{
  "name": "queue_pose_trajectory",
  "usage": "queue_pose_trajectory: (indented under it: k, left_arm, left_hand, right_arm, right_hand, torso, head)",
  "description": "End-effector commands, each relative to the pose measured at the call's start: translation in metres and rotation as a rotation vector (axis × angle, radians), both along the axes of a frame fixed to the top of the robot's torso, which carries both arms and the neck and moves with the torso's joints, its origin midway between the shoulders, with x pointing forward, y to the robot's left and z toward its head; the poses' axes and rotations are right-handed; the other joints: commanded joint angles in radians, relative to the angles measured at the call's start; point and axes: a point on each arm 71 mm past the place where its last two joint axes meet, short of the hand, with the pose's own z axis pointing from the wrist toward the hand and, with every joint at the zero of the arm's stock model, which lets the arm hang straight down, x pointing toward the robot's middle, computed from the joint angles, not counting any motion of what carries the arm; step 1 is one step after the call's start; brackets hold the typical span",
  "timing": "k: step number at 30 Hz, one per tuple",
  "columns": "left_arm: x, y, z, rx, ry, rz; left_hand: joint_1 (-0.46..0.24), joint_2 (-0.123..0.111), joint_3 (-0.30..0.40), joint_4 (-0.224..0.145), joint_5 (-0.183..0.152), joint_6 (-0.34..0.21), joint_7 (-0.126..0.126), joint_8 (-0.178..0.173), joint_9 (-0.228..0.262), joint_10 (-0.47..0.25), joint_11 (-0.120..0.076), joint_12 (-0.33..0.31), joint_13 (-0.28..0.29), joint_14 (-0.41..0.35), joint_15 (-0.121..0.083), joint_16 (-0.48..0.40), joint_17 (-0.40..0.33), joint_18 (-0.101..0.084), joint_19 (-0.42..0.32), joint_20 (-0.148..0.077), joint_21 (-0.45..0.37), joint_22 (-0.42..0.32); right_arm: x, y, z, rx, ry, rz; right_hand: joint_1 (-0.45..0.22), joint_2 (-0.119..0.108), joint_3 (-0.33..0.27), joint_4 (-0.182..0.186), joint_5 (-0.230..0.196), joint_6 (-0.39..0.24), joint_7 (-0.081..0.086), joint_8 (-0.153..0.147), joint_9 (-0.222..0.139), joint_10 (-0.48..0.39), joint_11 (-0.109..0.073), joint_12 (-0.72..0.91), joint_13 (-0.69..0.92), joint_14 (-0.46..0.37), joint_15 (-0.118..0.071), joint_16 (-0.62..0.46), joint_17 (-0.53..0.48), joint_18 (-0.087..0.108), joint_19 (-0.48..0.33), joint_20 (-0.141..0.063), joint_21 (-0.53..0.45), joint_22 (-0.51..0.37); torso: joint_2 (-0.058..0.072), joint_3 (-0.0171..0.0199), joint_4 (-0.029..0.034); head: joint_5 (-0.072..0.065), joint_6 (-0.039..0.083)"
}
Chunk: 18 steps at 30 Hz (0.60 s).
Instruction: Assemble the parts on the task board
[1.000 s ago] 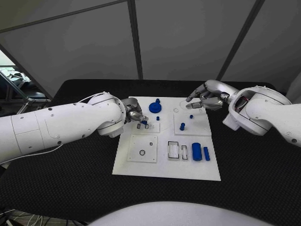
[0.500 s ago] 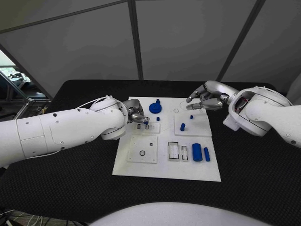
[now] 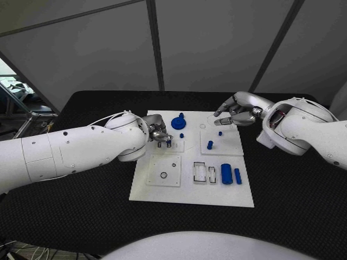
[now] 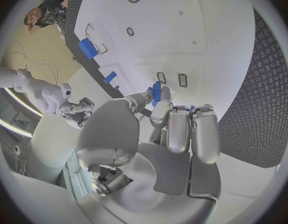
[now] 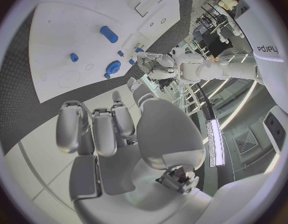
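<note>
Head view gives me the whole layout: the white task board (image 3: 193, 162) lies in the middle of the black bench (image 3: 299, 184), my left hand (image 3: 159, 134) is over its upper left part and my right hand (image 3: 232, 115) is at its upper right edge; a round blue part (image 3: 178, 123) lies between them, a small blue peg (image 3: 210, 145) stands below the right hand, and a blue cylinder (image 3: 226, 174) lies beside a thin blue bar (image 3: 238, 176) lower down; from here I can make out a bit of blue at the left fingertips; left wrist view settles it, the left hand pinches a small blue part (image 4: 156, 91) at its fingertips, just above 2 small dark slots (image 4: 171, 78); right wrist view shows the right hand's fingers (image 5: 94, 127) loosely spread apart with nothing in them, clear of the board.
</note>
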Motion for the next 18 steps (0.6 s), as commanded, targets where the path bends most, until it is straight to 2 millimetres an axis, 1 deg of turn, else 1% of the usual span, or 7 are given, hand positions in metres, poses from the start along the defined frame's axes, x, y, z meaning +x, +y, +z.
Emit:
queue_pose_trajectory:
  k: [1,6,18]
  left_arm:
    - [0.0003,-0.0006,-0.0008,0.025,0.010,-0.011]
    - [0.0006,-0.0009,-0.0025,0.032,0.019,-0.012]
    - [0.0006,-0.0008,-0.0066,0.056,0.051,-0.028]
  left_hand:
    - [-0.004,0.004,0.154,-0.144,0.004,0.003,-0.004,0.005,0.003,0.007,0.000,0.002,0.000,0.049,-0.006,0.001,0.052,-0.163,0.040,-0.005,0.005,0.132]
    - [-0.004,0.004,0.154,-0.144,0.004,0.003,-0.005,0.005,0.003,0.007,0.000,0.002,0.000,0.049,-0.006,0.001,0.052,-0.163,0.040,-0.005,0.005,0.132]
    - [-0.005,0.003,0.156,-0.144,0.005,0.003,-0.005,0.006,0.004,0.008,0.000,0.002,0.000,0.049,-0.006,0.000,0.051,-0.163,0.040,-0.005,0.005,0.133]
  right_arm:
    - [-0.0001,0.0019,0.0033,0.002,-0.032,0.011]
    - [-0.0003,0.0022,0.0033,0.002,-0.032,0.013]
    - [-0.0004,0.0023,0.0031,0.001,-0.030,0.014]
  right_hand:
    - [-0.005,0.006,0.001,0.006,0.004,-0.001,-0.002,0.000,-0.001,-0.005,-0.001,-0.007,-0.001,0.051,-0.005,-0.005,0.031,0.006,-0.001,0.001,-0.005,-0.001]
    - [-0.005,0.006,0.001,0.006,0.004,-0.001,-0.002,0.000,-0.001,-0.005,-0.001,-0.007,-0.001,0.051,-0.005,-0.005,0.031,0.006,-0.001,0.001,-0.005,-0.001]
    - [-0.005,0.006,0.001,0.006,0.004,-0.001,-0.002,0.000,-0.001,-0.005,-0.001,-0.007,-0.001,0.051,-0.005,-0.005,0.031,0.006,-0.001,0.001,-0.005,-0.001]
  torso:
    - [0.000,0.0000,0.0007]
    - [-0.001,0.0003,0.0004]
    - [-0.001,0.0002,0.0011]
  head:
    - [-0.001,-0.001]
    - [0.000,-0.002]
    - [-0.003,-0.006]
